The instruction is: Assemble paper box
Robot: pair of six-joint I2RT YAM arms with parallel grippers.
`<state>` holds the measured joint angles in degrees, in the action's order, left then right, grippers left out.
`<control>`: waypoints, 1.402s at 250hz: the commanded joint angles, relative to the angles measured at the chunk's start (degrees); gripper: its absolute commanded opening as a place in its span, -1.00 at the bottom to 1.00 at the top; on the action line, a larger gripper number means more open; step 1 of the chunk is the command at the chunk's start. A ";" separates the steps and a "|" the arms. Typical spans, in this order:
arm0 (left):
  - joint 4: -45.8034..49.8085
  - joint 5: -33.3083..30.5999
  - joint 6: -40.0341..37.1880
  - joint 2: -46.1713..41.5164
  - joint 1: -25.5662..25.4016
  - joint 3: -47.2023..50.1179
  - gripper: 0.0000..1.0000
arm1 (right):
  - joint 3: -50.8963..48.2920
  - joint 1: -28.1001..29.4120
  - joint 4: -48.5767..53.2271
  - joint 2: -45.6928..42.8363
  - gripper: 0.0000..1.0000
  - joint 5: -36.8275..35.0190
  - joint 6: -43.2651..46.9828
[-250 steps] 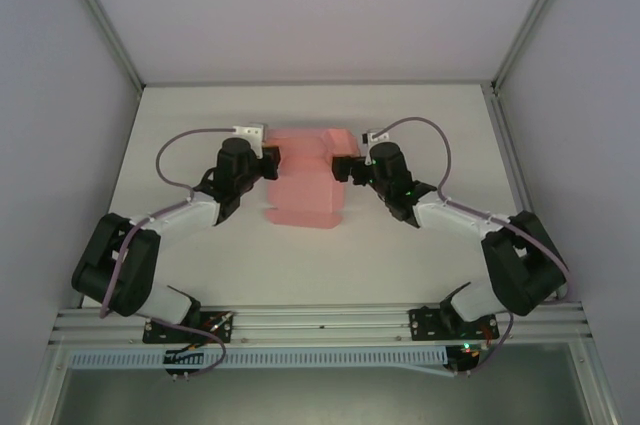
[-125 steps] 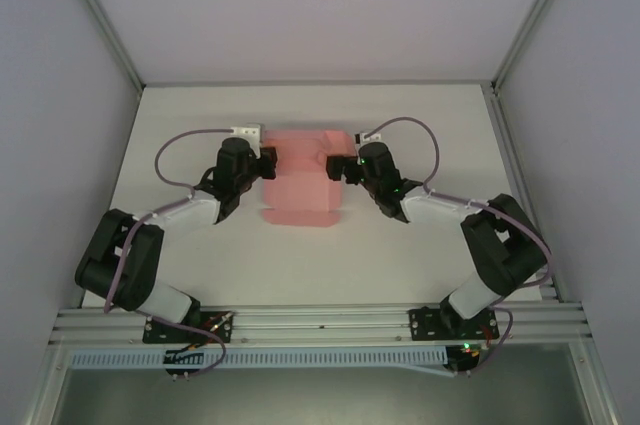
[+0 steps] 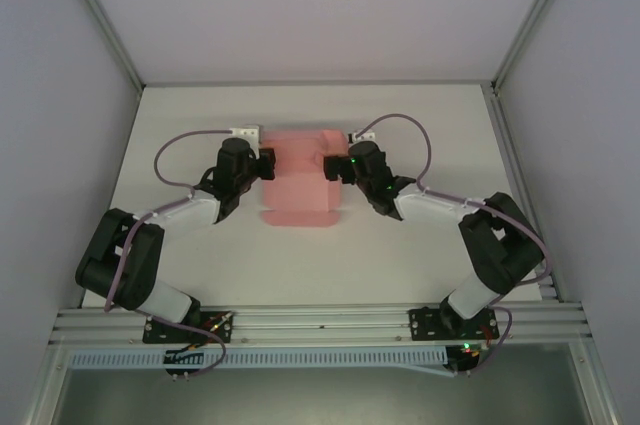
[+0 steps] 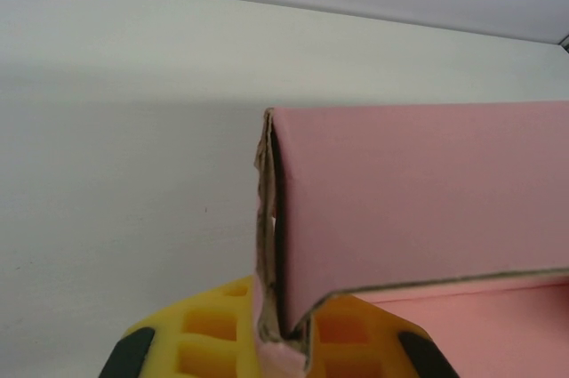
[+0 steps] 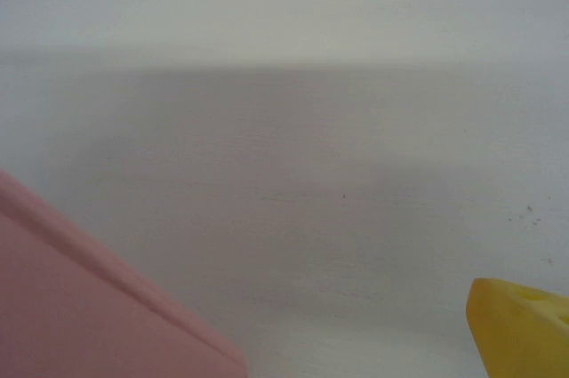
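Note:
The pale pink paper box (image 3: 300, 185) lies partly folded at the table's middle back. My left gripper (image 3: 268, 163) is at its left edge and is shut on the box. In the left wrist view the yellow fingers (image 4: 218, 338) pinch a doubled card edge (image 4: 267, 245), and a pink panel (image 4: 418, 200) rises to the right. My right gripper (image 3: 331, 167) is open against the box's right side. In the right wrist view one yellow fingertip (image 5: 524, 329) shows at the lower right and a pink corner (image 5: 80, 298) at the lower left, with bare table between them.
The white table (image 3: 420, 115) is bounded by grey walls and metal posts at the back corners. Cables (image 3: 400, 125) loop behind both wrists. An aluminium rail (image 3: 320, 320) with the arm bases runs along the near edge.
My right arm has swung left and its gripper has pressed in on the box's right side. The raised flap at the box's back right has moved a little inward. The left gripper has stayed put.

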<state>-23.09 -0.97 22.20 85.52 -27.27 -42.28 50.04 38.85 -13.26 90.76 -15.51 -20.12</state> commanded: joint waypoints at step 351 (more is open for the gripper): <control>-2.32 6.22 -3.44 -2.99 0.28 2.48 -1.00 | 3.75 -23.39 12.89 -8.98 0.91 41.06 0.57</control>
<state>-23.40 3.86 19.99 83.59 -27.35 -40.07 50.04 15.42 0.73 76.71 9.04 -21.93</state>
